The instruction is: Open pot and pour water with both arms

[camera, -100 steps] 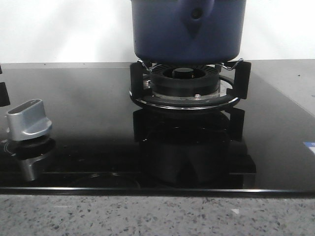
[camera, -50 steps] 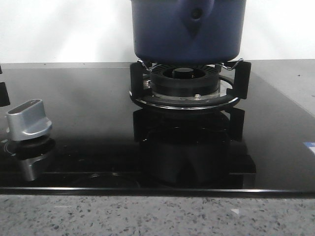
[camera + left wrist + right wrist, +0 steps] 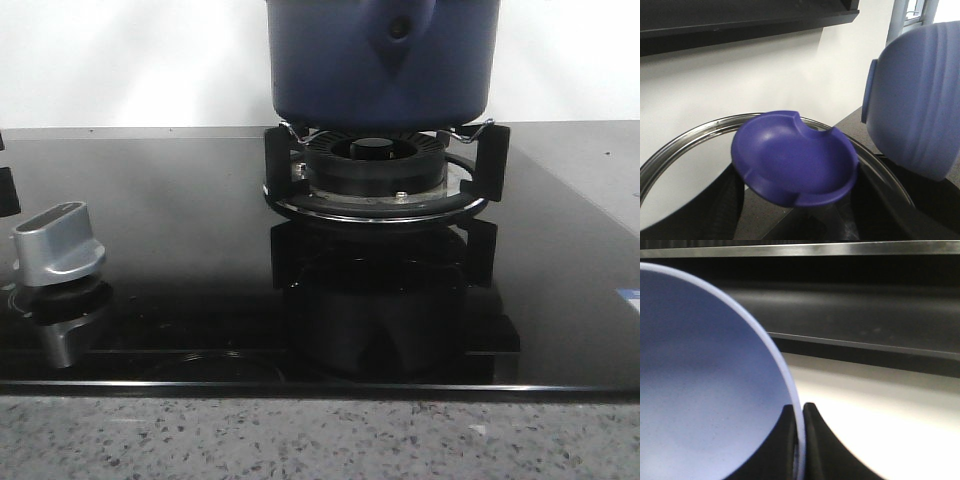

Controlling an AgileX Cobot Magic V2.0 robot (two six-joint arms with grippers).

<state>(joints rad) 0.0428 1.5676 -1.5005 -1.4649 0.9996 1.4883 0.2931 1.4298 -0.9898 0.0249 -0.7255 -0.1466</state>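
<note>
A: Where is the pot?

B: The dark-blue pot (image 3: 382, 62) is at the top middle of the front view. It sits on the black burner grate (image 3: 385, 170), on the shiny black stove top (image 3: 180, 230). Its handle bracket (image 3: 399, 35) with the small round hole faces us.

A: What else is there?

B: A silver knob (image 3: 58, 243) at the left edge.

A: What is the left gripper (image 3: 805, 220) doing?

B: It is low in the left wrist view, closed on the blue knob (image 3: 795, 157) of a glass lid with a shiny metal rim (image 3: 687, 137). A blue bowl, tipped on its side, fills the right of that view.

A: And the right gripper (image 3: 799, 440)?

B: Its two black fingers (image 3: 812, 440) pinch a thin pale-blue rim (image 3: 785, 375), which I take for the bowl's.
</note>
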